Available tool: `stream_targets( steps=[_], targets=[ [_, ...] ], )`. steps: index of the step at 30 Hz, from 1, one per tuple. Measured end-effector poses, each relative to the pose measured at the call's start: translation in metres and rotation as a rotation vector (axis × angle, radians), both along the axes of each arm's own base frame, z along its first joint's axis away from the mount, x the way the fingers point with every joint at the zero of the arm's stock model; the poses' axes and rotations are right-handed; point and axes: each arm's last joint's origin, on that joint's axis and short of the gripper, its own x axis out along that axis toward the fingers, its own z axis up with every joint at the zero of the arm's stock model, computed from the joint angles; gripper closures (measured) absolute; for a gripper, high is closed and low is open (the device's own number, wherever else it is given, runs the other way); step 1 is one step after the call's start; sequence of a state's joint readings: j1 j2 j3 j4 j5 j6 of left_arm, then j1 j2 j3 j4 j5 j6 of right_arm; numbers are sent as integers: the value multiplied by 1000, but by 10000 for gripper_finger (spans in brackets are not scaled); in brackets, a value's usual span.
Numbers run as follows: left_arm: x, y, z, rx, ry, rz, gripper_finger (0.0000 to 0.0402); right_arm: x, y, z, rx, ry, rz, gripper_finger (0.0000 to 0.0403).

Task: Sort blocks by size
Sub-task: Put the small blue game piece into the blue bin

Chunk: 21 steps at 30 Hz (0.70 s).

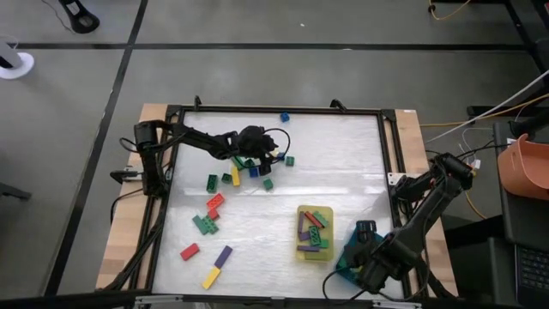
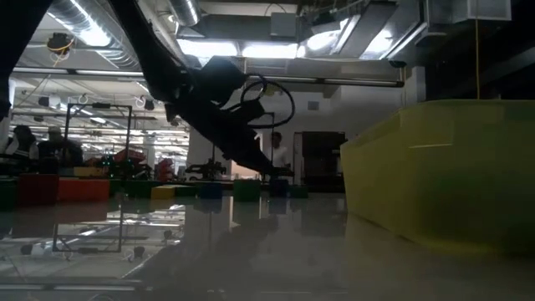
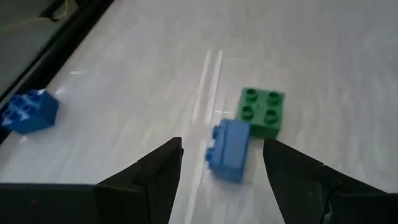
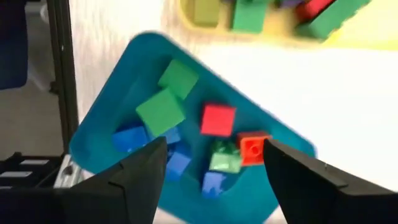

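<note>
Left wrist view: small blue block (image 3: 229, 150) on its side

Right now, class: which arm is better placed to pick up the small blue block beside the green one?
The left. Its open claw already straddles the blue block beside the green block. The right claw hangs open over the teal tray, far away.

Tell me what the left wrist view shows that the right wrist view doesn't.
Only the left wrist view: the open left gripper around a small blue block on its side, touching a green square block, another blue block farther off. Only the right wrist view: the open right gripper over the teal tray of small cubes, and the yellow tray's edge. Both: the white tabletop.
</note>
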State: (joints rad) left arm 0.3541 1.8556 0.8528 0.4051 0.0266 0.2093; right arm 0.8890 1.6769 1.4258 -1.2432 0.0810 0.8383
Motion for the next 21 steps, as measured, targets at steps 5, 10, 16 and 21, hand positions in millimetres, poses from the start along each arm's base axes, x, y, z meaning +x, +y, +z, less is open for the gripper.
stream_targets(
  steps=[5,10,16,21],
  targets=[
    [0,5,-5,-19,-10,-22,188,-4,-8,13,-24,-80,29,137],
    [2,6,-9,-7,-24,-34,188,-5,-13,20,-55,-134,59,137],
    [2,13,-11,-16,-34,-18,188,-3,-15,20,-72,-145,94,137],
    [0,15,-12,-61,-34,-30,188,-1,-18,21,-100,-164,136,137]
  ],
)
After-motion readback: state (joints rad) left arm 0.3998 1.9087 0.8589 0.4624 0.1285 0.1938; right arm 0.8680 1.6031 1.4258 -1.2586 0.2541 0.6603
